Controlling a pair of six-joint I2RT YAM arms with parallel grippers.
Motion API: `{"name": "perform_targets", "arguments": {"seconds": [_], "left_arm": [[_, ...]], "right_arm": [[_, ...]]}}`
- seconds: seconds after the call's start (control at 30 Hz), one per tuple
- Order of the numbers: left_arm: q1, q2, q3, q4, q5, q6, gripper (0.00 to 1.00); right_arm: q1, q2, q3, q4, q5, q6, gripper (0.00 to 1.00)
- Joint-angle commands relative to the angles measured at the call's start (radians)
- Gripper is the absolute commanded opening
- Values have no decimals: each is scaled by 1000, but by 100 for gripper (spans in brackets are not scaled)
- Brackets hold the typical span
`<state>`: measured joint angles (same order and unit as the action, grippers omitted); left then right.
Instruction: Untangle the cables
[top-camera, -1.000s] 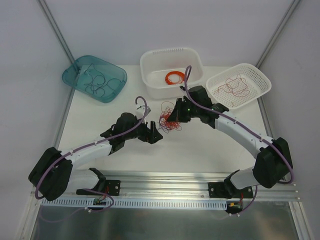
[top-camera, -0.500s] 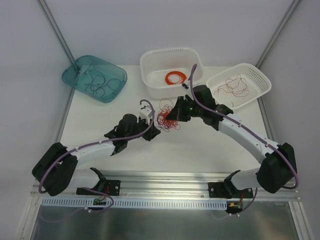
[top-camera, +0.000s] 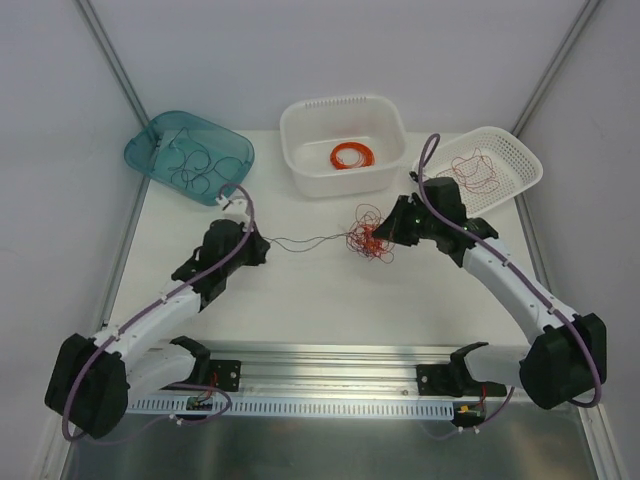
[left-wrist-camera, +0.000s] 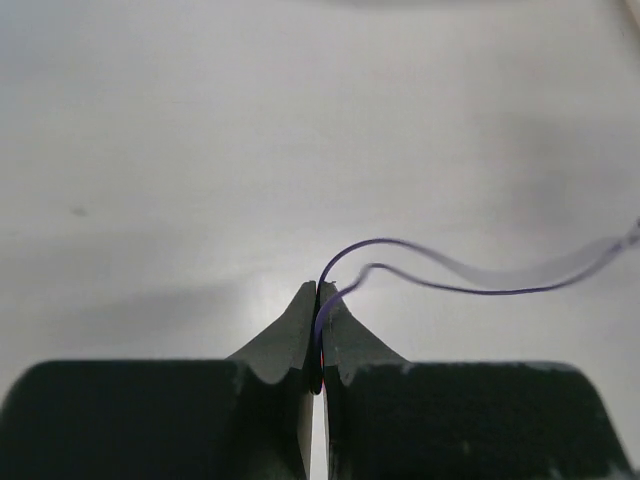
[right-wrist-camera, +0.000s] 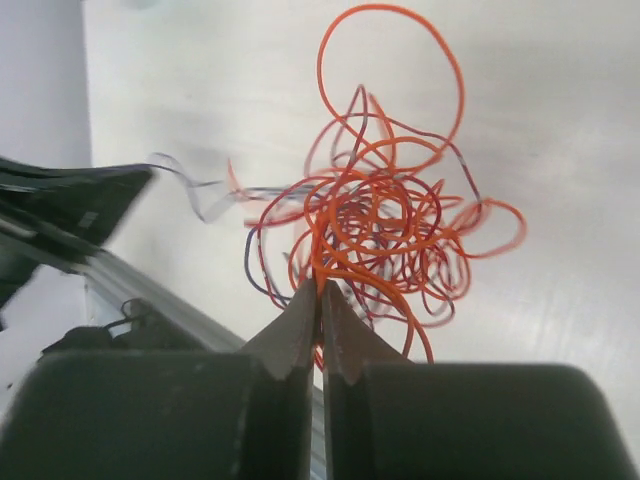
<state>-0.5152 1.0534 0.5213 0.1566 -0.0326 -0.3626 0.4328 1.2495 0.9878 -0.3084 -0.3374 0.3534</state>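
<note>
Two tools have drawn apart: the left tool (top-camera: 262, 243) has clamped onto one dark strand (top-camera: 305, 241) and hauled it leftward, stretching it out from the tangle of cables (top-camera: 368, 240). The right tool (top-camera: 391, 231), still pinching that tangle, has carried it rightward over the middle of the worktop (top-camera: 320, 300). That wire looks to be sliding free of the knot.

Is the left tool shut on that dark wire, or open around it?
Shut on it. In the left wrist view the left tool has its tips pressed together, the dark wire pinched between them.
</note>
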Motion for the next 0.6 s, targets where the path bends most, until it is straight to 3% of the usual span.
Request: {"name": "perform_targets", "arguments": {"seconds": [0.0,0.13,0.4,0.57], "left_arm": [[174,-114,48,-208,-61,-122,0],[355,-156,216,-388,-72,-90,0],[402,-99,606,-597,-237,83,0],[445,-18,756,-684,-299,163,0]], "right_arm": [[-60,-51,-17,-80,52,-60,1],[-109,-71,-40,-144,97,-97,1],[-207,-81,-109,-215,129,-120,1],[-255,-73,-136,-264,175,-136,1]]}}
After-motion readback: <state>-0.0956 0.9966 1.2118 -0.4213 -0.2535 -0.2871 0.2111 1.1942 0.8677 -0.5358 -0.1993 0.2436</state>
